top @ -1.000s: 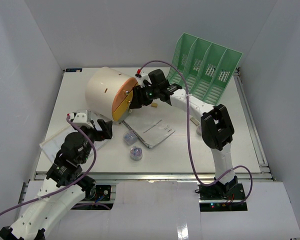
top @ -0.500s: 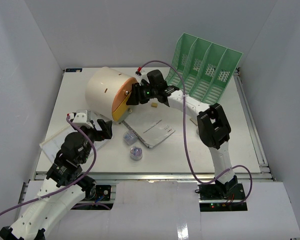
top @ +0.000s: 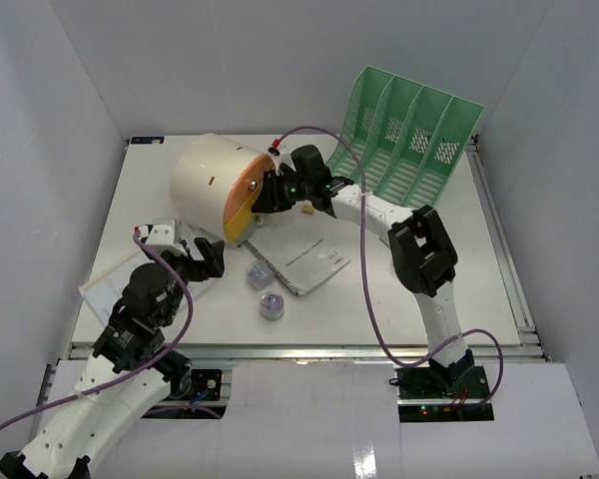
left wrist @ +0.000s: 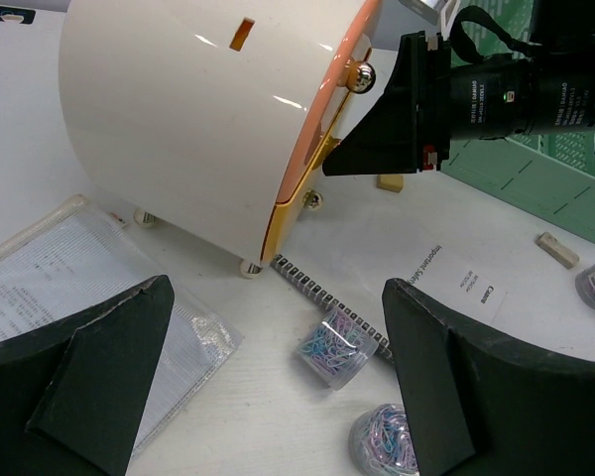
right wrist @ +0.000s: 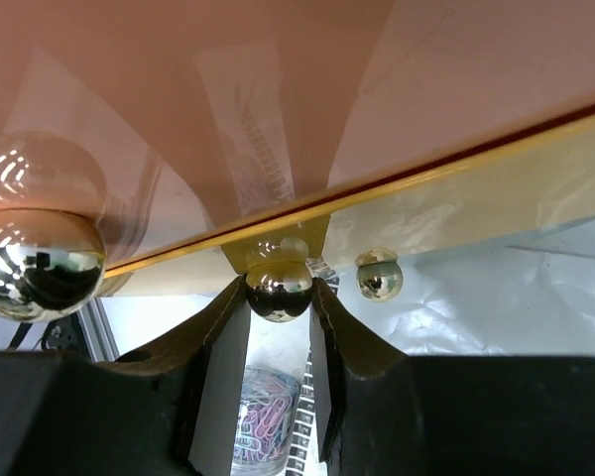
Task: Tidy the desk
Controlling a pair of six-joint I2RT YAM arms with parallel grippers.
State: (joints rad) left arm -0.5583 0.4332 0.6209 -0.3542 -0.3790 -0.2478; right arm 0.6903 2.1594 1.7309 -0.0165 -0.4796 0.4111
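1. Right jaws, seen from above on the right arm (top: 419, 254), sit against the orange front of the cream cylindrical drawer box (top: 205, 185). The box lies on its side at the back left of the large white tabletop (top: 329, 319). From here I cannot tell how the jaws grip. The arm reaches leftwards over the tabletop, its elbow raised near the right side. The left arm (top: 145, 304) is folded low at the near left, and the left jaws hang over a clear plastic sleeve of paper (top: 102, 284).
2. Counted in the same view:
   - one mint-green slotted file rack (top: 409, 130), leaning at the back right
   - one white spiral-bound booklet (top: 314, 262)
   - two clear tubs of coloured paper clips (top: 259, 273)
   - one small beige block (top: 306, 210), near the right jaws
3. In the left wrist view the left jaws stand spread wide and hold nothing. The tabletop lies below them and the drawer box just beyond. Three clip tubs and two beige blocks show here. The right jaws' black tips meet the orange front between an upper gold knob (left wrist: 359, 75) and a lower one.
4. In the right wrist view the right jaws pinch a small gold ball knob (right wrist: 279, 291) at the front's yellow edge, with one of the fingers (right wrist: 218, 367) touching it on each side. Three gold balls show in all. Below them the tabletop and one clip tub appear between the fingers.
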